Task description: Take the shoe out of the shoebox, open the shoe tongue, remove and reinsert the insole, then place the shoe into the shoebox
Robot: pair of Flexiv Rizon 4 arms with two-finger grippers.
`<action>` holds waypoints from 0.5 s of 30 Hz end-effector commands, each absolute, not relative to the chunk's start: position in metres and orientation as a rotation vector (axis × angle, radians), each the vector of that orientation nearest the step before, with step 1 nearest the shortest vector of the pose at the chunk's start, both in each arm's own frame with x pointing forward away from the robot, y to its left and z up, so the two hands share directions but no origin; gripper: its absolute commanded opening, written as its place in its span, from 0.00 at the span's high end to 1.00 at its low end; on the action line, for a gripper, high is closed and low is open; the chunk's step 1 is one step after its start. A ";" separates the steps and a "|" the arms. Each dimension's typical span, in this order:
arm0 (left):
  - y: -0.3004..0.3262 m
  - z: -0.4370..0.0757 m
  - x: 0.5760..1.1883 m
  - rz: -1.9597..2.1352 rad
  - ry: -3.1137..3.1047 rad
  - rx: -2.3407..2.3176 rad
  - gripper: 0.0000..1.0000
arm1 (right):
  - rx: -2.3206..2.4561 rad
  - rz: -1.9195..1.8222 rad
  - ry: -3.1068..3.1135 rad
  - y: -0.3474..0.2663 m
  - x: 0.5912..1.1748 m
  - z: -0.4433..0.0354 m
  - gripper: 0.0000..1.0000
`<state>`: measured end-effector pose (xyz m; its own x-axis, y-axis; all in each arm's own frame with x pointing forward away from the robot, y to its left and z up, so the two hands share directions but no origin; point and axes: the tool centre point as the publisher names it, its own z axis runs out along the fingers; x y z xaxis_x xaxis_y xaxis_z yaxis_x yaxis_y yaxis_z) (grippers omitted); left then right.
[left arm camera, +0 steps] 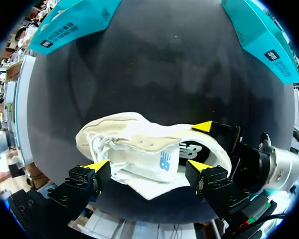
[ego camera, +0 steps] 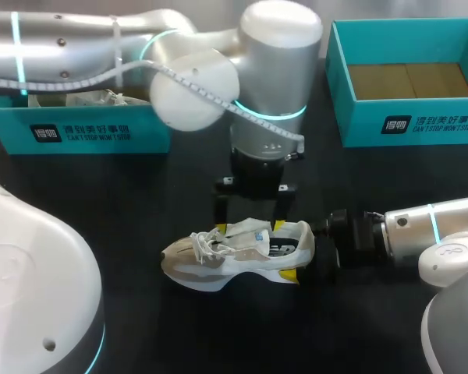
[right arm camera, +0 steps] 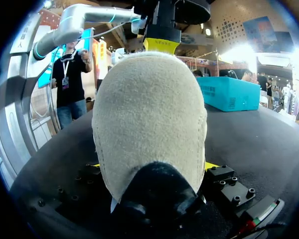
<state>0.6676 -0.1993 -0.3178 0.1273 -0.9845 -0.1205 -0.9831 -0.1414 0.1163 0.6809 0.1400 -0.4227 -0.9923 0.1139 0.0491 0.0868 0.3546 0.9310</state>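
- The teal cardboard box with another shoe inside (ego camera: 86, 134) sits at the far left of the black table (ego camera: 140, 202), well apart from the work; it blocks nothing.
- The left pincer (ego camera: 252, 218) hangs spread just above the white and beige mesh sneaker (ego camera: 218, 261); its fingers straddle the white padded tongue (left arm camera: 157, 158), and I cannot tell whether they touch it.
- That sneaker rests on its sole on the table, outside both boxes, toe leftward; I judge it light, soft in the upper, firmer at sole and heel; the floppy tongue is best taken at its free edge; loose laces could snag a finger.
- The right pincer (ego camera: 296, 251) pinches the heel from both sides; it crowds the collar where the insole must pass.
- The open teal cardboard box with a brown floor (ego camera: 405, 125) stands far right, unobstructed.
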 end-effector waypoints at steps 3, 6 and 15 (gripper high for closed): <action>-0.233 -0.335 0.667 -0.519 -2.073 2.493 0.00 | 0.192 1.753 2.572 0.140 0.680 -0.422 1.00; -0.234 -0.341 0.669 -0.575 -2.069 2.514 0.00 | 0.192 1.753 2.572 0.140 0.680 -0.422 1.00; -0.224 -0.352 0.670 -0.709 -2.094 2.517 0.00 | 0.192 1.753 2.572 0.140 0.680 -0.422 1.00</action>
<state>0.6736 -0.2155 -0.3486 0.0786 -0.9735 -0.2147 -0.9829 -0.1117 0.1464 0.6809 0.1400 -0.4227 -0.9923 0.1139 0.0492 0.0868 0.3546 0.9310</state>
